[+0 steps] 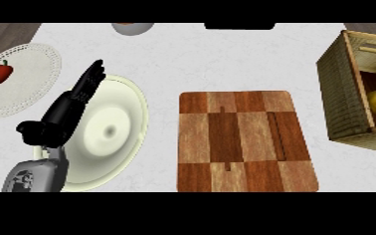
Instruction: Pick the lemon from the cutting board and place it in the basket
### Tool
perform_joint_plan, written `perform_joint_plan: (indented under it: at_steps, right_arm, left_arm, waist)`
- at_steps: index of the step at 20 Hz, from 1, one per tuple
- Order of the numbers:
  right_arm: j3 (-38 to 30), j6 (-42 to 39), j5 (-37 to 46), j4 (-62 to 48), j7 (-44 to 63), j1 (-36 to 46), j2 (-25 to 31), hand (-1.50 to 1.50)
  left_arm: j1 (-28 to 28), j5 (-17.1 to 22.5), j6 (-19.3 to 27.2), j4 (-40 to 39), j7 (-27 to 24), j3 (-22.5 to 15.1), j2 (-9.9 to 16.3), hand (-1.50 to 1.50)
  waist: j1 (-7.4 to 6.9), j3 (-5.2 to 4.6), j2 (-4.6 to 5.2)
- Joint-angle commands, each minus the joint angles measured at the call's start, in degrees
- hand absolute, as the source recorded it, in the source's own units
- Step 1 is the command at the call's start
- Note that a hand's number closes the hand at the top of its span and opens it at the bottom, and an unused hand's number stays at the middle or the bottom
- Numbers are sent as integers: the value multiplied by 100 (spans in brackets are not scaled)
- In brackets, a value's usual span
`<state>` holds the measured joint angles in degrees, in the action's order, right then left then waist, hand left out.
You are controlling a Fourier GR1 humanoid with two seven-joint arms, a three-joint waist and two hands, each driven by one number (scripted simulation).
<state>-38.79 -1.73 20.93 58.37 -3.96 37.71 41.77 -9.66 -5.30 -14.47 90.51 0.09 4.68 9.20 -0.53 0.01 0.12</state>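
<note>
— One hand only shows: the left hand [64, 113], resting over the pale plate [117, 152] at the view's left, fingers [91, 81] straight and released, holding nothing. The right hand is out of view.

— And the lemon?

— Not on the cutting board [246, 140]; its checkered top lies bare in the middle of the bench [191, 59]. A yellow patch shows inside the basket [345, 87] at the right edge, low against the far wall. I judge that to be the lemon [373, 98], already placed, though only a sliver of it is visible.

— So the task looks done?

— By my reading, yes, or nearly so.

— If it had to be picked up again, how would it handle?

— Light, I'd expect, with a stiff waxy rind that may slip. Being rounded, it would roll if nudged. Best taken across its middle, fingers on one side and thumb opposite, coming down from above since the basket's walls close it in.

— Anything else about?

— A lace-edged mat [29, 77] at the far left bearing something red [5, 71], and a grey bowl [133, 28] at the top edge.
</note>
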Motion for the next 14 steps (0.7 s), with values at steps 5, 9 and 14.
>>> perform_joint_plan:
  at_steps: [5,9,14]
  right_arm:
    - [-107,-379,-700,-540,-59,514,554,-150]
    - [-296,-74,-996,-872,137,848,489,-150]
    - [-886,-1083,-1656,-1444,855,683,1445,-150]
  left_arm:
    - [-55,-82,149,153,190,-98,-160,0]
    - [122,-102,66,48,-103,-59,-91,0]
    - [-94,105,-84,-126,-27,173,86,0]
  waist:
    - [15,0,-10]
    - [-16,-1,1]
    - [83,-2,-4]
